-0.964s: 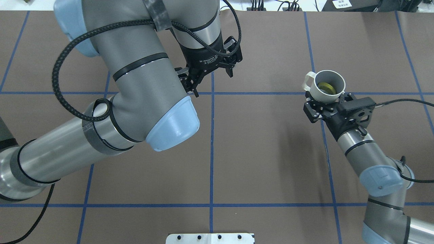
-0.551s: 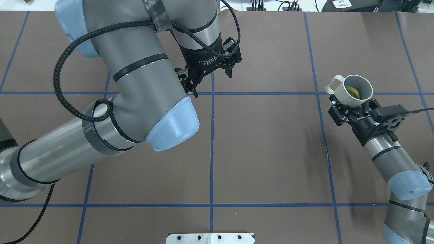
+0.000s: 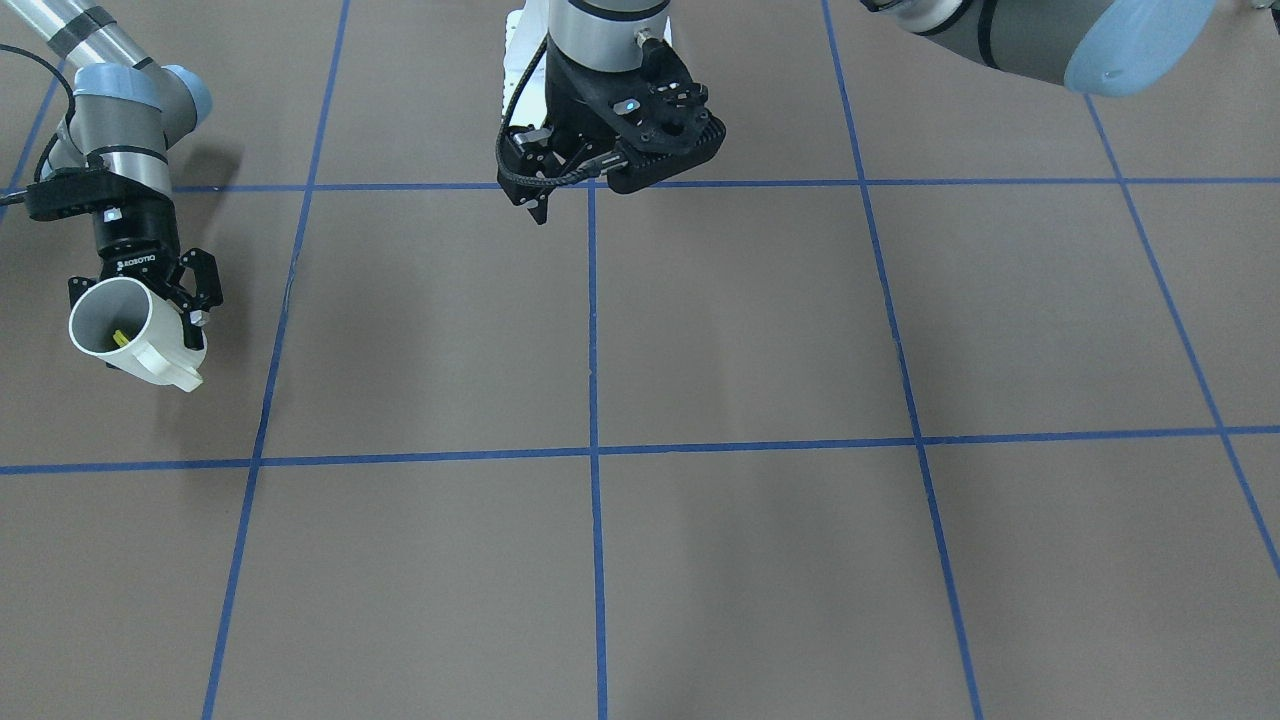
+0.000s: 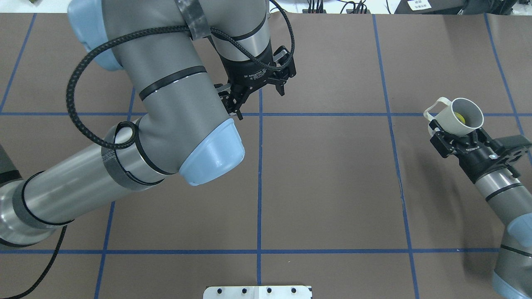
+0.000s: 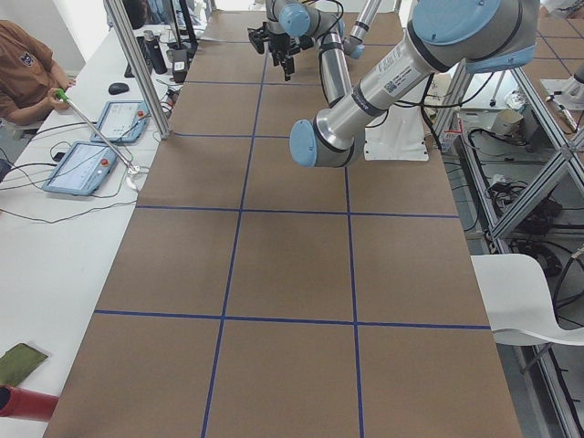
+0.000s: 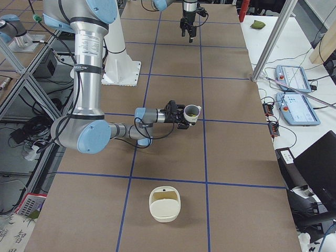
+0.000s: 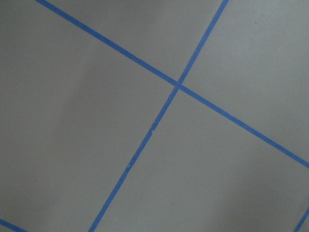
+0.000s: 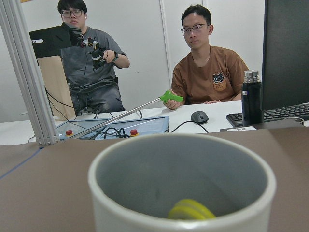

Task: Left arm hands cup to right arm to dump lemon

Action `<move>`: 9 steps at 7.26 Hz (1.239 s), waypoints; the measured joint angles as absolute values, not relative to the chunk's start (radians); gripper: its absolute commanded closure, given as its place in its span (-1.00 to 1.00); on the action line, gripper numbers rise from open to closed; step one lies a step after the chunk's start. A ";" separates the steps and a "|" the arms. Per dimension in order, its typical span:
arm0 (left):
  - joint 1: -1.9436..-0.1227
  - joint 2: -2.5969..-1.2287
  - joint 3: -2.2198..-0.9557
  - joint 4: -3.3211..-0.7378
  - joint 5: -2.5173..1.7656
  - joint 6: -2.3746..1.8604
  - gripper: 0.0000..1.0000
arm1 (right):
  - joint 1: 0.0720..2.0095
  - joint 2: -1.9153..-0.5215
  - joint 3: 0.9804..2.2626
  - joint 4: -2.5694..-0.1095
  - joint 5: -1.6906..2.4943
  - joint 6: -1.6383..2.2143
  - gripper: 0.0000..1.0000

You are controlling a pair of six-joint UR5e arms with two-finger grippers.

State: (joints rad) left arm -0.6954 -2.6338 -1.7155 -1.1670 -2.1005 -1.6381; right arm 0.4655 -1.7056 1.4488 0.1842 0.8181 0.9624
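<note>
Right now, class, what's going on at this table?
The right claw grips the cup, held above the table's right side with the lemon inside. The left claw hangs open and empty over the middle. The handover looks done; the dump isn't.

In the overhead view the left arm (image 4: 166, 104) fills the upper left. The left gripper (image 4: 261, 103) points down near top centre, jaws spread and empty. The right arm (image 4: 498, 189) reaches up from the lower right, and the right gripper (image 4: 458, 135) clamps the tilted cup (image 4: 449, 118) at the right edge.
</note>
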 measured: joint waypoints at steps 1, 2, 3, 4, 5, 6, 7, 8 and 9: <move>-0.694 -2.634 -1.715 -1.166 -2.100 -1.640 -1.00 | 0.504 -1.759 1.447 0.208 0.880 0.977 0.99; -0.691 -2.633 -1.714 -1.166 -2.100 -1.642 -1.00 | 0.528 -1.816 1.446 0.232 0.916 0.987 0.99; -0.690 -2.633 -1.711 -1.167 -2.100 -1.644 -1.00 | 0.548 -1.872 1.445 0.270 0.947 0.997 1.00; -0.689 -2.633 -1.707 -1.167 -2.100 -1.645 -1.00 | 0.560 -1.929 1.438 0.324 0.969 1.014 1.00; -0.688 -2.634 -1.703 -1.168 -2.100 -1.645 -1.00 | 0.565 -1.977 1.418 0.401 0.982 1.039 1.00; -0.688 -2.634 -1.701 -1.168 -2.100 -1.645 -1.00 | 0.567 -2.008 1.369 0.491 0.993 1.083 0.95; -0.687 -2.634 -1.700 -1.168 -2.100 -1.646 -1.00 | 0.568 -2.023 1.315 0.571 0.998 1.132 0.93; -0.686 -2.634 -1.700 -1.168 -2.100 -1.646 -1.00 | 0.569 -2.035 1.272 0.635 1.002 1.171 0.93; -0.686 -2.634 -1.700 -1.169 -2.100 -1.646 -1.00 | 0.570 -2.051 1.248 0.677 1.006 1.226 0.92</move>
State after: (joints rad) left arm -0.6860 -2.6338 -1.6997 -1.1687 -2.1000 -1.6459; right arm 0.5704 -2.0507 1.2484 0.6770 1.0058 1.2260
